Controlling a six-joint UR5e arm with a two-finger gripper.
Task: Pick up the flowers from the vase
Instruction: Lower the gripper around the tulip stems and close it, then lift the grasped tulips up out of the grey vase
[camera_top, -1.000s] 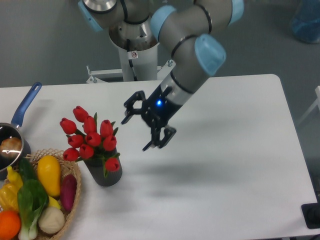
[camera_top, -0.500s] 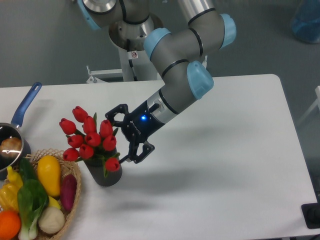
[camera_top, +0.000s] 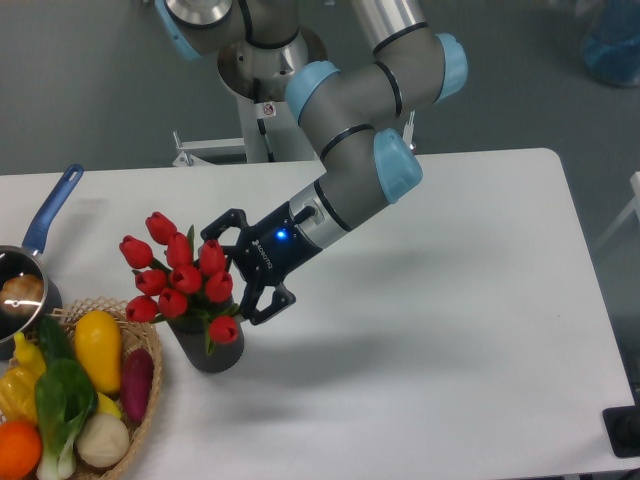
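Note:
The flowers (camera_top: 180, 275), a bunch of red tulip buds with green leaves, stand in the short dark grey vase (camera_top: 210, 347) at the left of the white table. My gripper (camera_top: 234, 270) is open and reaches in from the right. Its upper finger sits by the right-hand buds and its lower finger by the lowest bud at the vase's rim. The fingers are at the bunch's right edge, and I cannot tell whether they touch it. The stems are hidden inside the vase and behind the buds.
A wicker basket (camera_top: 148, 400) of colourful vegetables stands left of the vase, almost against it. A blue-handled steel pan (camera_top: 40, 240) lies at the far left edge. The arm's base (camera_top: 268, 100) stands behind the table.
My gripper has moved left and down across the table, from well right of the flowers to right against the bunch. It stays open. Flowers and vase have not moved.

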